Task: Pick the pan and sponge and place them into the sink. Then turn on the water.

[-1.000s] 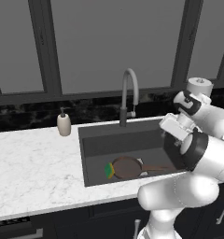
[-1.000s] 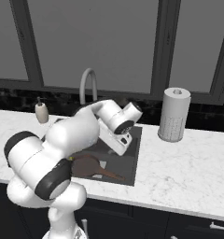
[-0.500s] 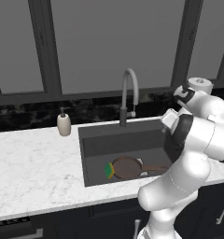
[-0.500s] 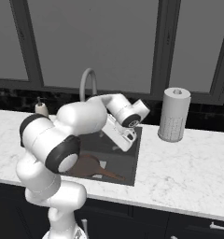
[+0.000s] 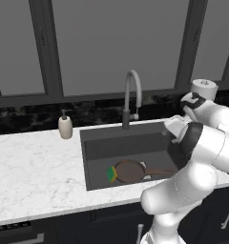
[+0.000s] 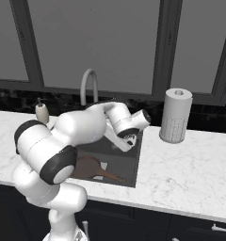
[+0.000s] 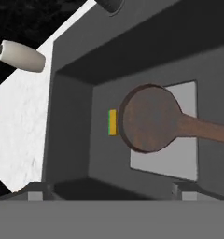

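Rendered lighting is even and moderately dim, with no evident single source. The white counter (image 5: 35, 171) reads brightest; the sink (image 5: 95, 157) beside it stays dark, with soft shading along its walls. No glare. Resolution is coarse, edges slightly soft; the windows above the sink appear flat grey, possibly unlit.

Left and right base views: from behind the arm, facing forward and down, sharing the sink (image 5: 95, 143) (image 6: 133, 162), faucet (image 5: 132, 97) (image 6: 88, 85) and tabletop (image 5: 35, 167) (image 6: 181, 160). Hand view: tilted, close above the sink (image 7: 72, 130), looking into the basin.
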### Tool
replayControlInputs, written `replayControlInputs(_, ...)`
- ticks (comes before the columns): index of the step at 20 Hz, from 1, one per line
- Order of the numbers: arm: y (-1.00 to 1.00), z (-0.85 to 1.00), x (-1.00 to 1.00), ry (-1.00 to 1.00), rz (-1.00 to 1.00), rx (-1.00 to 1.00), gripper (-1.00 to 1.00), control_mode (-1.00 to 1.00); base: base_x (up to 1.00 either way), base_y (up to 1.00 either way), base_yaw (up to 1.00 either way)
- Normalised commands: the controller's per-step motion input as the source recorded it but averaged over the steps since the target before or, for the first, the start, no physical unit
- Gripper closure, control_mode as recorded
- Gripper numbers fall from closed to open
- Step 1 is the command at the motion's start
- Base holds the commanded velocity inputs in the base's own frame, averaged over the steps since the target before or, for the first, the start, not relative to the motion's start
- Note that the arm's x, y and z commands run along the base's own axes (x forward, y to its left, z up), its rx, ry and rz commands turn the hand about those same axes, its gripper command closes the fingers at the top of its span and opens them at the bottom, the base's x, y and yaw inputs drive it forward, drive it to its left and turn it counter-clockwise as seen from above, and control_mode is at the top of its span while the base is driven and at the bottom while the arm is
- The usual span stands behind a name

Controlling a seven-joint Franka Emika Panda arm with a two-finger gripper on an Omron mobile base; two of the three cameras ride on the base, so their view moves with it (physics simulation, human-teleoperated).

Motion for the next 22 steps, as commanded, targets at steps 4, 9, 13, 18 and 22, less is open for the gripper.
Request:
replayControlInputs(4, 0.17, 0.12, 0.11, -0.23, 0.0, 0.01, -1.0, -1.0, 0.0, 0.0, 0.0)
replayControlInputs(9, 0.15, 0.03, 0.23, -0.01, -0.04, 0.0, -1.0, -1.0, 0.0, 0.0, 0.0)
replayControlInputs(13, 0.0, 0.0, 0.29, 0.02, -0.05, 0.0, -1.0, -1.0, 0.0, 0.0, 0.0)
replayControlInputs(18, -0.04, 0.04, 0.03, 0.02, 0.0, 0.05, -1.0, -1.0, 0.0, 0.0, 0.0)
replayControlInputs(22, 0.14, 0.02, 0.25, 0.0, -0.01, 0.01, -1.0, -1.0, 0.0, 0.0, 0.0)
